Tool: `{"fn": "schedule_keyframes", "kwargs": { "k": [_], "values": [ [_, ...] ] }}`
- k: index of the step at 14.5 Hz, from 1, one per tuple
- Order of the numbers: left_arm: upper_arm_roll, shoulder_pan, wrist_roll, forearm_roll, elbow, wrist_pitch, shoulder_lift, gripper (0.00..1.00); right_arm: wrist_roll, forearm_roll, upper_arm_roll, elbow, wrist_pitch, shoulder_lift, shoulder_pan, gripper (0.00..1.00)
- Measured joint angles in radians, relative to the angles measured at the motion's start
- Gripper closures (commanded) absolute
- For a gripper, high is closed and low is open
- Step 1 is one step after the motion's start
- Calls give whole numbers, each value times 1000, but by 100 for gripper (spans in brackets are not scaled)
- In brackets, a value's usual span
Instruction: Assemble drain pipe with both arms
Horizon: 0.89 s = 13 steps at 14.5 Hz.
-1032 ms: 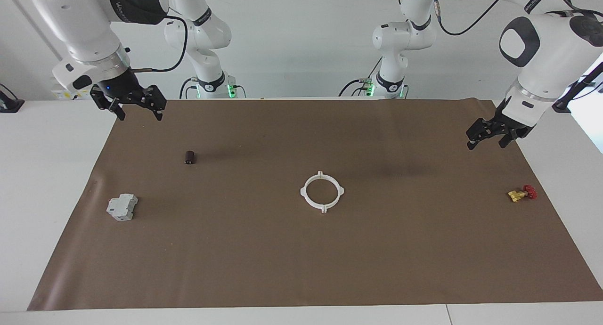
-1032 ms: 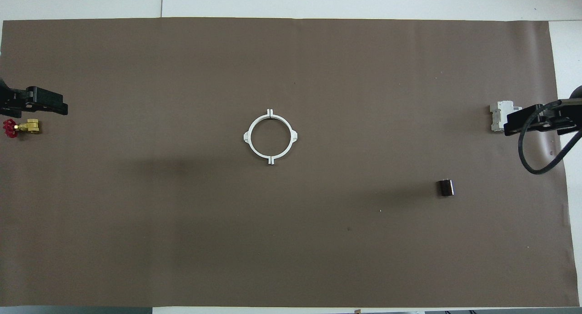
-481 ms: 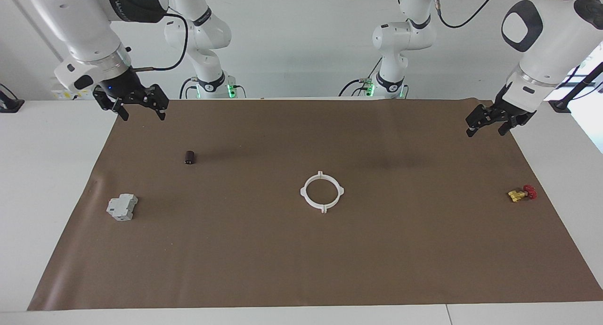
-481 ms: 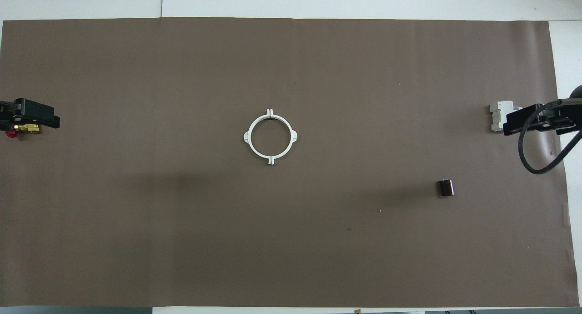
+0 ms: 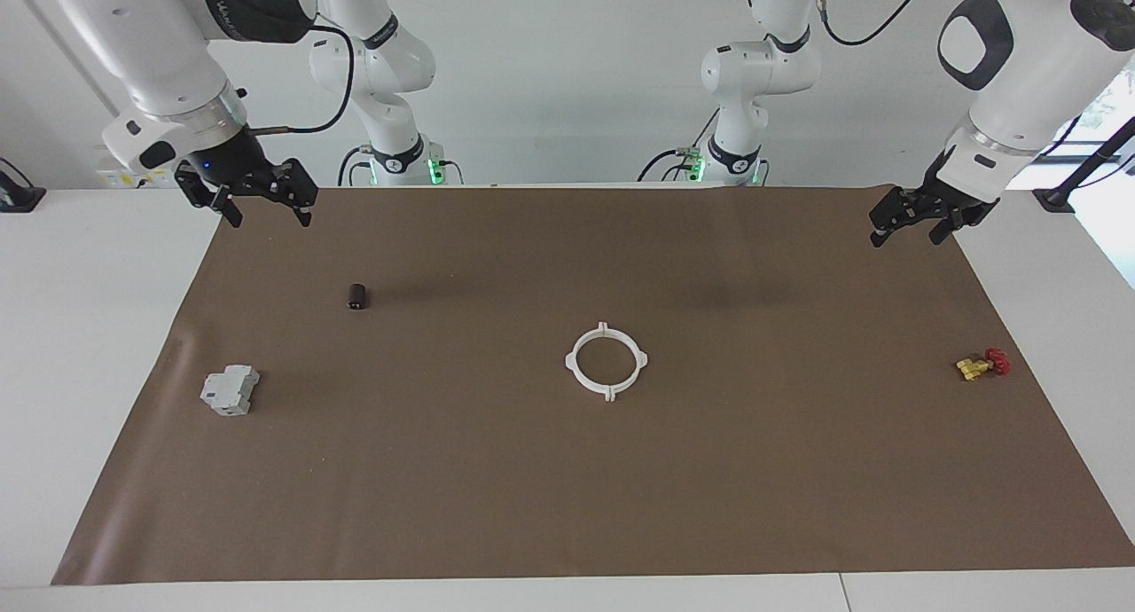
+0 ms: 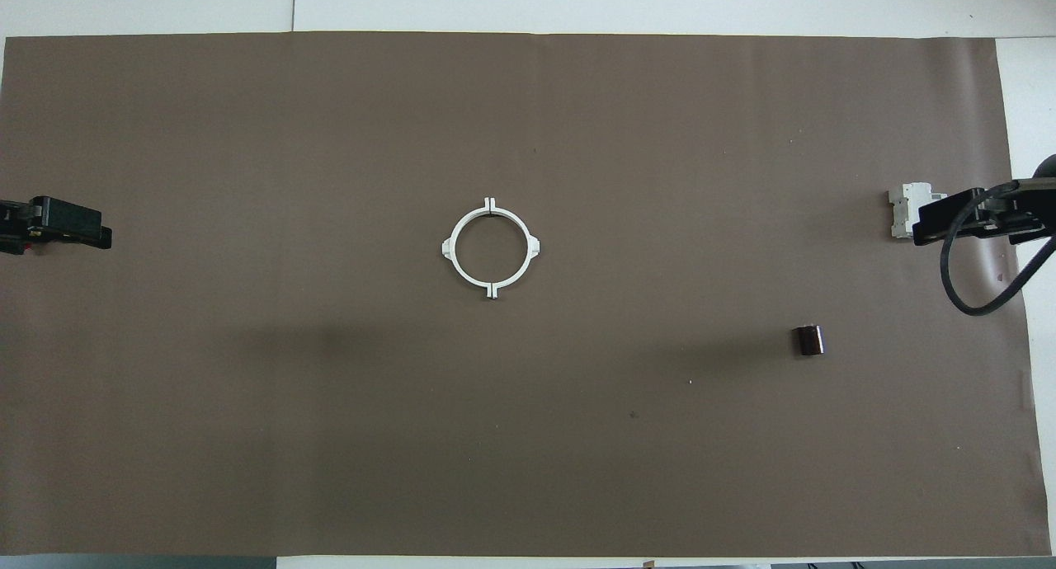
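White plastic ring (image 5: pixel 606 361) lies closed on brown paper (image 5: pixel 567 488); left gripper (image 5: pixel 906 223) and right gripper (image 5: pixel 262 202), raised, seemingly spread, empty.

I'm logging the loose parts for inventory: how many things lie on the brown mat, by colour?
White: 1, the white plastic ring
Grey: 1, the grey boxy block
Dark brown: 1, the small dark cylinder
Yellow and red: 1, the small yellow valve with a red knob
Total: 4

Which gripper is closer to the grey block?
Right. The right gripper hangs at the grey block's end of the table; the left gripper hangs at the other end.
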<state>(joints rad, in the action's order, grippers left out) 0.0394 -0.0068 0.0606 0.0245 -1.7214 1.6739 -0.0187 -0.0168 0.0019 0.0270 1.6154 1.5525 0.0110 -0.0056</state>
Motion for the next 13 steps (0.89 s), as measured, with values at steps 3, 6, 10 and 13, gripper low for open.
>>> {"fn": "schedule_keyframes", "kwargs": {
  "k": [3, 6, 10, 13],
  "values": [
    [0, 0, 0, -1, 0, 12, 0, 0, 0, 0, 0, 0, 0, 0, 0, 0],
    [0, 0, 0, -14, 0, 25, 0, 0, 0, 0, 0, 0, 0, 0, 0, 0],
    [0, 0, 0, -18, 0, 26, 0, 0, 0, 0, 0, 0, 0, 0, 0, 0],
    [-1, 0, -1, -27, 0, 26, 0, 0, 0, 0, 0, 0, 0, 0, 0, 0]
  ]
}}
